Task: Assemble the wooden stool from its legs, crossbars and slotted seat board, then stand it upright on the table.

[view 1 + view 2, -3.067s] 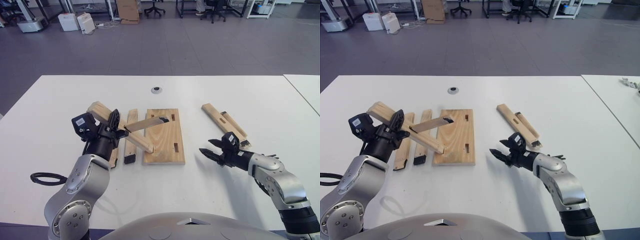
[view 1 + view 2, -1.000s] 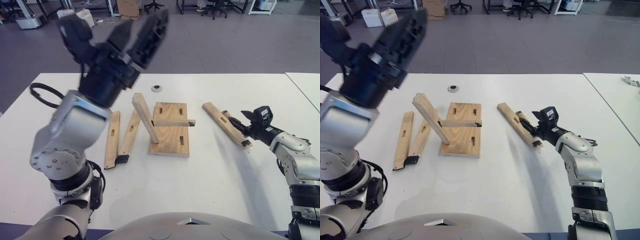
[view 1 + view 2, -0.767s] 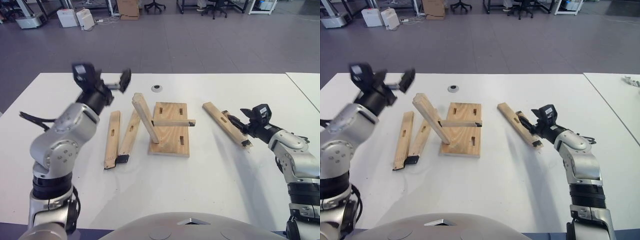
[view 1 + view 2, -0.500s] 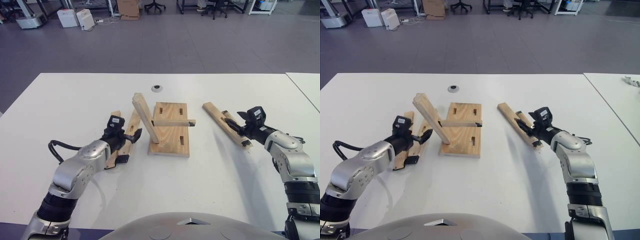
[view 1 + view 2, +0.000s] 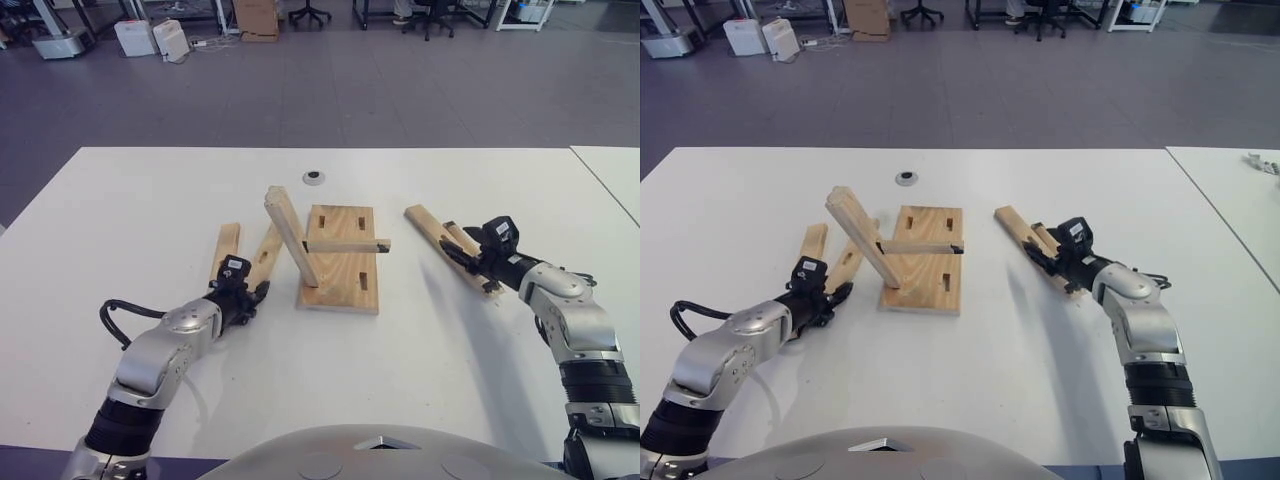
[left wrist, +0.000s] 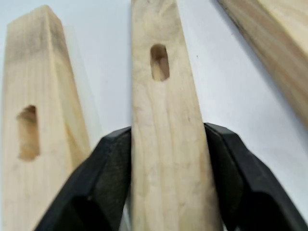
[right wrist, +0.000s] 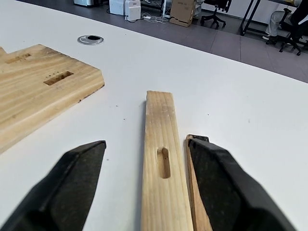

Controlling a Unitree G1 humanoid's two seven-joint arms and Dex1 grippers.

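Left gripper [image 5: 247,293] clamped on inner left leg [image 5: 264,255] beside seat board [image 5: 345,288]; right gripper [image 7: 147,144] spread astride right leg [image 7: 162,192]. Parts sit well back from table [image 5: 420,380] front edge. Left arm has come down.

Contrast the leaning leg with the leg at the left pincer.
The leaning pale wooden leg stands in the slotted wooden seat board, carrying a thin wooden crossbar; the flat pale wooden leg lies on the white table, slot empty, in the left pincer. Both are pale wood.

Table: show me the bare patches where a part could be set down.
Bare: the table's near strip between the arms, before the seat board; its far left corner. Crowded: the left gripper on a leg beside another leg; the right gripper over the right leg and a crossbar.
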